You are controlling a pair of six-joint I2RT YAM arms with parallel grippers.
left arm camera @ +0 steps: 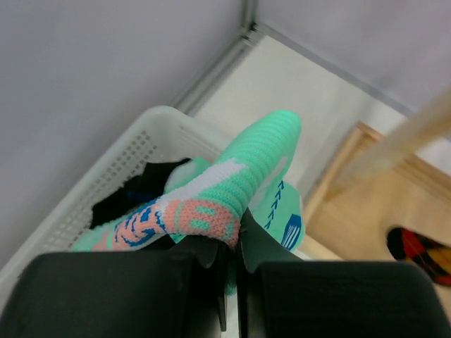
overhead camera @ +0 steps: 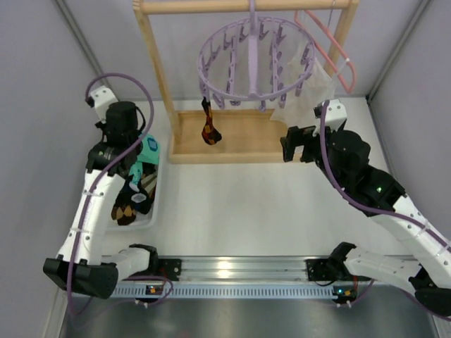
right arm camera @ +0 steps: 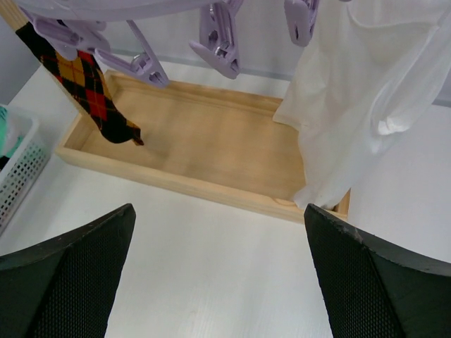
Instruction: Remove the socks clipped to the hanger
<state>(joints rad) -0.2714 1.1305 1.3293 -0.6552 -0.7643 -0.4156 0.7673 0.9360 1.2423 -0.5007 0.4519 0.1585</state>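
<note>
Locates the lavender ring hanger (overhead camera: pixel 251 63) hung from the top bar of the wooden rack (overhead camera: pixel 155 67), above the rack's base tray (overhead camera: pixel 246 137). Records one brown-orange argyle sock (overhead camera: pixel 209 128) clipped at the ring's left side, dangling over the tray. Notes a white cloth bag (overhead camera: pixel 310 84) at the ring's right side, with a pink coat hanger (overhead camera: pixel 340 60) just beside it. Cannot tell whether the bag hangs from a clip or from the pink hanger.

Finds the left gripper (left arm camera: pixel 232 243) pressed together, pinching the cuff of a teal-green sock (left arm camera: pixel 250 158) over a white basket (left arm camera: pixel 106 176) at the table's left side. Sees in that basket a black sock (left arm camera: pixel 134 197) and loose argyle socks (overhead camera: pixel 125 206).

Finds the right gripper (right arm camera: pixel 218 211) spread wide and holding nothing. Places it over the table in front of the tray, near the bag and well apart from the clipped sock.
</note>
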